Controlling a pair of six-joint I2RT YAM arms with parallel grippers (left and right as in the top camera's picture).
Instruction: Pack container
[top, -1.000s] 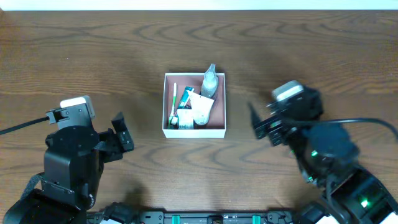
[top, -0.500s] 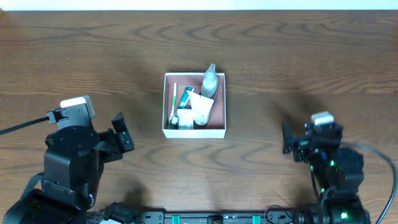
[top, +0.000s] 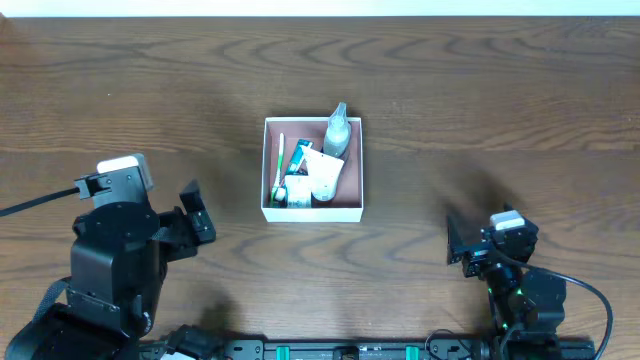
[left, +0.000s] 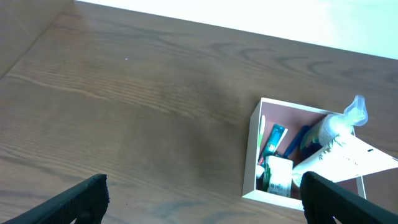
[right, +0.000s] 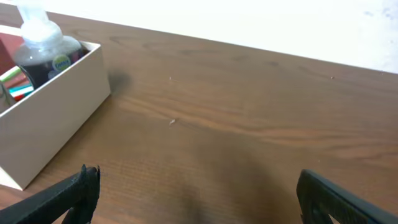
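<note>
The container (top: 351, 208), a square white-walled box with a pinkish floor, sits at the table's middle. It holds a clear pump bottle (top: 337, 132), a white tube (top: 323, 174), a toothbrush (top: 279, 155) and small packets. It also shows in the left wrist view (left: 252, 149) and the right wrist view (right: 59, 106). My left gripper (top: 197, 212) is open and empty, left of the container. My right gripper (top: 455, 240) is open and empty, low at the right front, away from the container.
The brown wooden table (top: 500, 90) runs around the container on all sides. A pale wall edge runs along the far side. A black cable (top: 30, 205) leads off left from the left arm.
My right arm has drawn back from beside the container toward the front right edge and folded low. The left arm and the container's contents have not moved.
</note>
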